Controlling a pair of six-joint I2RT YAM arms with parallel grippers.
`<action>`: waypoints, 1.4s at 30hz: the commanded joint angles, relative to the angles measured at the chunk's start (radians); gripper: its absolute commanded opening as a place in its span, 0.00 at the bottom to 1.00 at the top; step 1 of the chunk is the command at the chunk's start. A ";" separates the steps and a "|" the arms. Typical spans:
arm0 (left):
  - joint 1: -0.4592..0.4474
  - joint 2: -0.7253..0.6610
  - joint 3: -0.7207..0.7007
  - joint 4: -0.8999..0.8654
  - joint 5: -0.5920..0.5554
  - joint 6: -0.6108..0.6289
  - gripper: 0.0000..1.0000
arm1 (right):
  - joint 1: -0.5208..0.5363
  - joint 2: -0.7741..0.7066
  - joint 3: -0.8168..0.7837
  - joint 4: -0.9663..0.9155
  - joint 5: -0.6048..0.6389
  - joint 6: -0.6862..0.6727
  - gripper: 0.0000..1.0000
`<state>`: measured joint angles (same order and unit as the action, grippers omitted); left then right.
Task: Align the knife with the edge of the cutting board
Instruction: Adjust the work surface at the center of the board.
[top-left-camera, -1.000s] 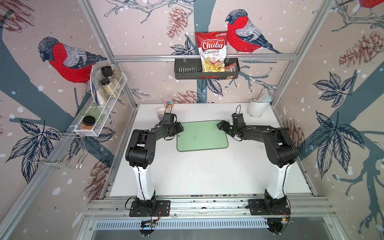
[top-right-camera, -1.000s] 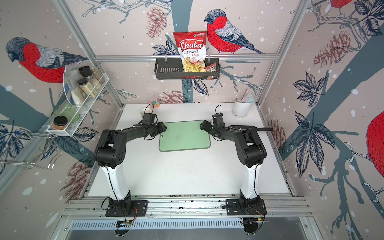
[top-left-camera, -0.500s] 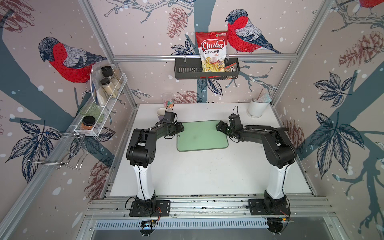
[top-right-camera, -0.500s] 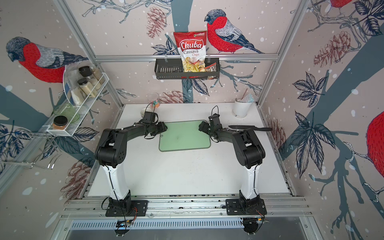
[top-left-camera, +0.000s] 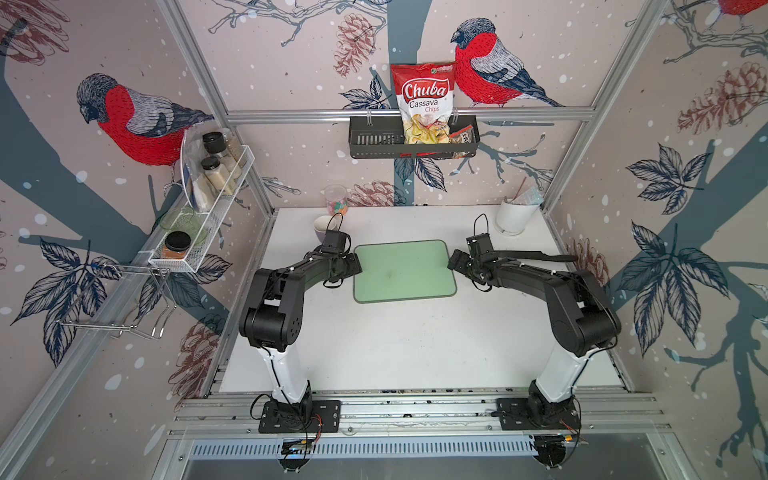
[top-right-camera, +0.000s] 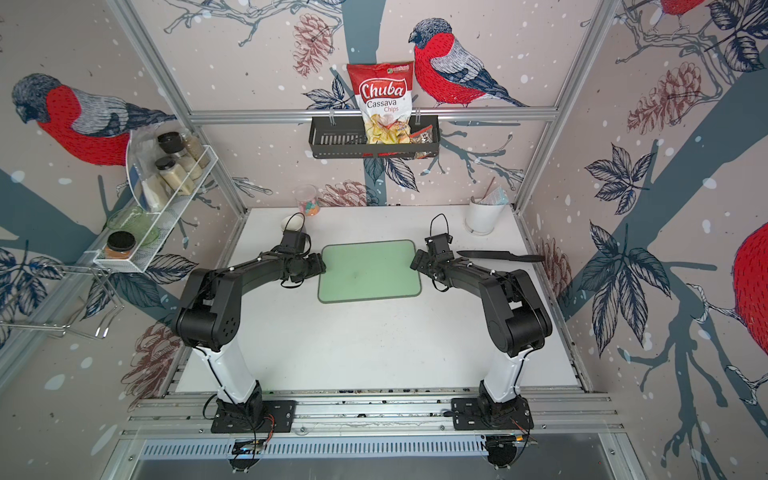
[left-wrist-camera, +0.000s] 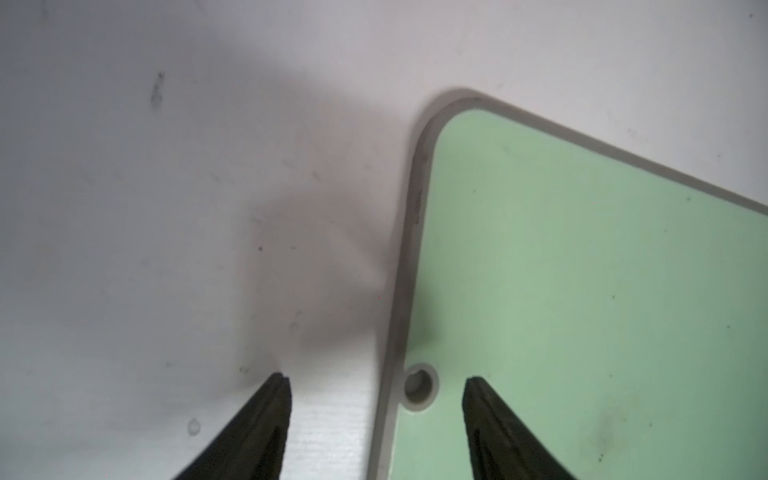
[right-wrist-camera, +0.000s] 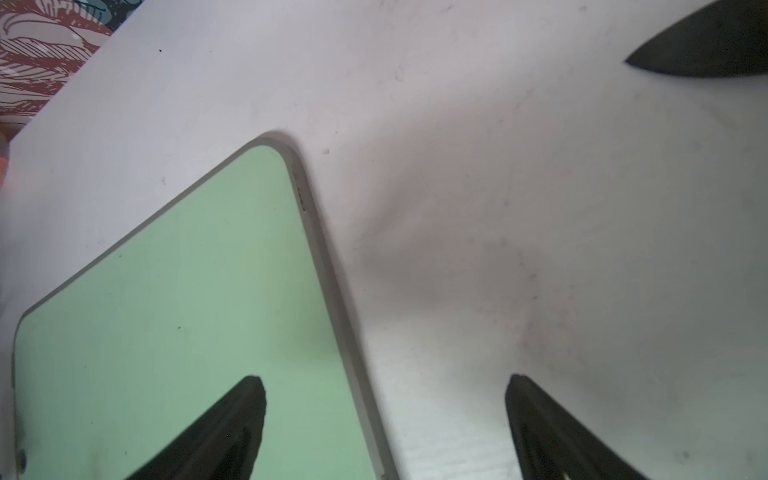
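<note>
The pale-green cutting board (top-left-camera: 403, 270) (top-right-camera: 368, 270) lies flat mid-table, long side across. The black knife (top-left-camera: 540, 256) (top-right-camera: 498, 255) lies on the table right of the board, behind my right forearm, tip toward the board and apart from it. My left gripper (top-left-camera: 357, 264) (left-wrist-camera: 376, 380) is open and low, straddling the board's (left-wrist-camera: 582, 291) left short edge beside its small hole (left-wrist-camera: 419, 384). My right gripper (top-left-camera: 451, 262) (right-wrist-camera: 384, 384) is open, straddling the board's (right-wrist-camera: 166, 311) right short edge. The knife's tip (right-wrist-camera: 706, 45) shows beyond it. Neither gripper holds anything.
A white cup (top-left-camera: 324, 224) and a clear jar (top-left-camera: 336, 199) stand at the back left. A white holder (top-left-camera: 515, 216) stands at the back right. A black basket (top-left-camera: 374, 141) with a chips bag hangs on the back wall, a spice rack (top-left-camera: 208, 187) on the left wall.
My left gripper's jaws have parted from shut to open at the board's left edge. My right gripper has stayed open and shifted only slightly at the right edge.
</note>
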<state>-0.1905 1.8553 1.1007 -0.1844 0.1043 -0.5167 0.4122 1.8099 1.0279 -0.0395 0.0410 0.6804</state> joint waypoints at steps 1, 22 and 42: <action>0.000 -0.001 -0.018 0.001 0.005 -0.002 0.66 | 0.064 0.015 0.006 -0.040 -0.013 0.003 0.91; 0.000 0.071 0.016 -0.016 0.053 0.021 0.60 | 0.212 0.029 -0.015 -0.069 0.008 0.066 0.90; 0.000 0.087 0.068 -0.007 0.003 0.008 0.69 | 0.151 -0.035 -0.071 -0.040 0.038 0.078 0.92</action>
<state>-0.1905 1.9697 1.1900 -0.0681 0.1600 -0.4969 0.5735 1.7935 0.9619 0.0040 0.0570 0.7582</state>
